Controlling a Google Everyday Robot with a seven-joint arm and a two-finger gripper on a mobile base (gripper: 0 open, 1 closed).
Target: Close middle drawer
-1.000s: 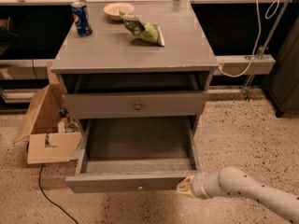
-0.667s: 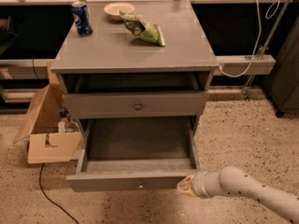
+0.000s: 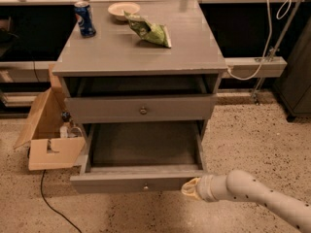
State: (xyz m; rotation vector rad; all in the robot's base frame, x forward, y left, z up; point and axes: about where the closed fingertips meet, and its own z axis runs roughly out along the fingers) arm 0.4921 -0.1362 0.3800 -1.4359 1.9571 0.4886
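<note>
The middle drawer [image 3: 121,182] stands pulled far out of the cabinet [image 3: 121,50], its empty box open to view and its low front panel the part nearest the camera. The gripper [image 3: 189,188] is at the right end of that panel, its tip at or just beside the panel's right corner; whether they touch cannot be made out. The gripper is closed, and it has hold of nothing that shows. The arm [image 3: 262,200] reaches in from the right and from the near side.

From the gripper the panel runs away to the left, its long axis lying side to side across the view. The knob [image 3: 145,186] sits at the panel's centre, left of the tip and about level with it. The cabinet lies beyond the gripper, away from the camera, and that is the way the drawer must travel. So the push, as I judge it, has to go straight back, square to the panel's length and not along it. Set at the end and not the middle, the gripper risks skewing the drawer on its runners; a shift left toward the knob first would press more evenly. The top drawer [image 3: 97,109], above and beyond the tip, needs no touch
</note>
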